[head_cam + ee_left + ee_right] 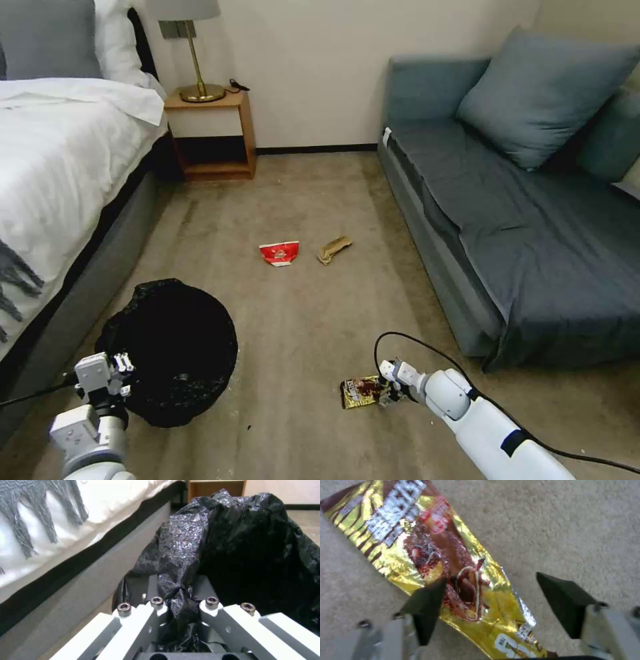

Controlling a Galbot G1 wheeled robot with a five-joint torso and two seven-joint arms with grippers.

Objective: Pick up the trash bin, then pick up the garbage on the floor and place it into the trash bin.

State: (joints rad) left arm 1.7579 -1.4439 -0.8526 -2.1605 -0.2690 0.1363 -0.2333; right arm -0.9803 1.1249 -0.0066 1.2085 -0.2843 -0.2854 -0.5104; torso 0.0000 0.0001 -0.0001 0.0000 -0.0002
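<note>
Here, wrapper (453,562) lengthwise between spread right pincer (493,605)

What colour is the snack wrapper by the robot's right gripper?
Shiny gold-yellow snack wrapper with brown; clearest in the right wrist view.

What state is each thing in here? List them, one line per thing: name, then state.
Bin: held up off the carpet, liner rim pinched by the left gripper.
Left gripper: shut on the liner.
Right gripper: jaws open, astride the gold wrapper.
Gold wrapper: flat on the carpet, not yet gripped.
Red bag: lying on the carpet, untouched.
Paper scrap: crumpled on the carpet, untouched.
Lamp: upright on the nightstand.
</note>
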